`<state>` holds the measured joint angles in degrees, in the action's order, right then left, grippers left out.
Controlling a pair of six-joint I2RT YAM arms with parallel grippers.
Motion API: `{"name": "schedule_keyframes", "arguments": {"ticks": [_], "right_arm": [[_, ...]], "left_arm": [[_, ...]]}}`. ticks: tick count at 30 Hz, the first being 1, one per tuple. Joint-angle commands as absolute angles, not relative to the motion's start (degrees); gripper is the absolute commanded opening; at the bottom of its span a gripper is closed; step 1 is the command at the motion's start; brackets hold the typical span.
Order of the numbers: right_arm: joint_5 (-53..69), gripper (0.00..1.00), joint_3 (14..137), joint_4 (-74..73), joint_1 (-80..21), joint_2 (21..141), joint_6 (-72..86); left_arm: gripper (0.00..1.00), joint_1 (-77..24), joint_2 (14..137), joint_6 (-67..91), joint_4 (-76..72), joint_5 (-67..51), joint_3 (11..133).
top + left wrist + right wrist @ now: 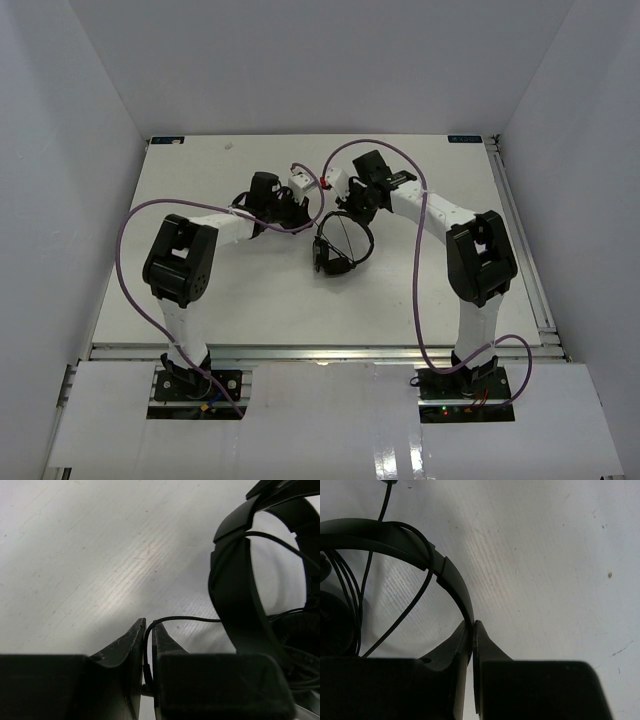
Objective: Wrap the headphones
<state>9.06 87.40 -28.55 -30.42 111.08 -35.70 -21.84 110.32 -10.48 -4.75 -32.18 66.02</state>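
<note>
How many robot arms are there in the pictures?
2. The left arm stands at the near left edge of the table, bent in toward the middle. The right arm stands at the near right, reaching the headphones. None seems hidden.

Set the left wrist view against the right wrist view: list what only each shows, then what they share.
Only the left wrist view: the left gripper, jaws nearly closed, with the cord running between them; whether it is pinched is unclear. Only the right wrist view: the right gripper shut on the headband. Both: the arched headband, loose cord strands and the white table.
</note>
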Motion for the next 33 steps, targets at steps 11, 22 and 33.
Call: {"name": "schedule_keyframes", "arguments": {"ticks": [11,22,33], "right_arm": [[4.67,0.08,95.72,-30.21,-30.77,116.84,-32.25],[3.28,0.08,100.61,-32.64,-30.86,120.89,-31.64],[3.04,0.25,103.18,-34.09,-31.06,123.47,-32.18]], "left_arm": [[0.42,-18.59,113.88,-11.30,-0.08,-25.15,71.06],[0.64,-15.88,112.29,-6.71,4.56,-25.67,74.55],[0.76,-14.89,95.54,1.45,-3.30,-25.24,62.34]]}}
